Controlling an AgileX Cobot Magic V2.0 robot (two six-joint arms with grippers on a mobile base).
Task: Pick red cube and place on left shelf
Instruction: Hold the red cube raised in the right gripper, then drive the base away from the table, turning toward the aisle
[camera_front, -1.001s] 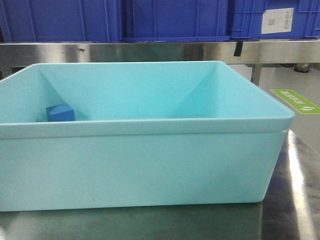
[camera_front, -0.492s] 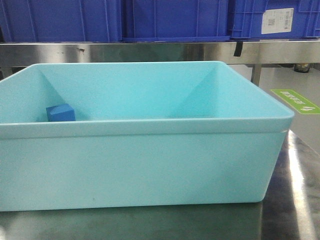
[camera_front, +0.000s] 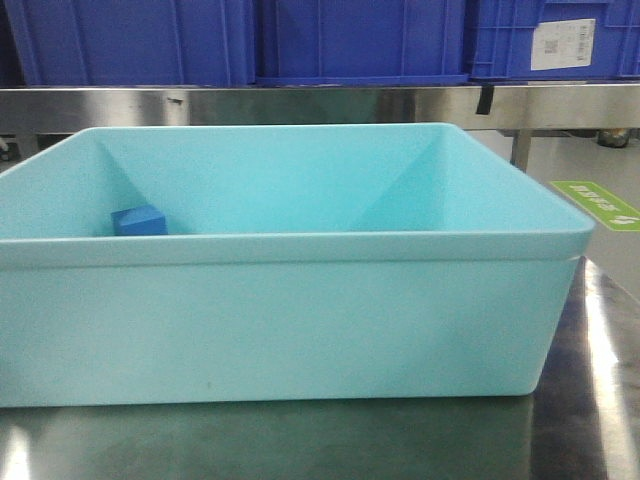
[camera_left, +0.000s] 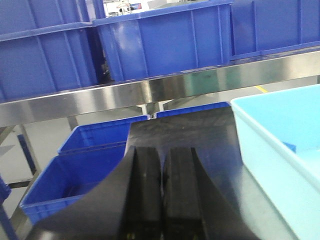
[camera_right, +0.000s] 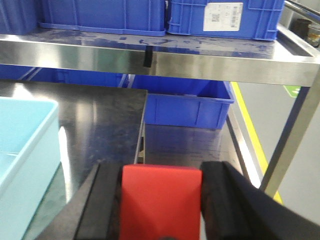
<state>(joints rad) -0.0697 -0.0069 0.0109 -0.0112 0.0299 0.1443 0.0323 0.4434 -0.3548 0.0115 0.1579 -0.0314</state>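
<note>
Right of the pale turquoise rectangular plastic tub, the glossy red plastic cube is clamped between the right arm's black fingers, one finger against each of its side faces. The dark polished steel desk that carries the tub shows beyond it. The cube is not on the shelf and is held short of its front rail.

Behind the tub's far wall runs the long shelf of shiny steel rails. Big blue plastic crates stand in a row on it, higher than the tub's rim, and the crate furthest to the tub's right bears a white printed label.

Inside the tub, close to its left wall and toward the back, lies a small blue cube. Left of the tub, the left arm's black fingers are pressed together with only a thin seam between them, gripping nothing. Beyond the tub's left side, lower than its rim and under the shelf rail, sit open blue bins. On the floor to the tub's right rear is a green sign
</note>
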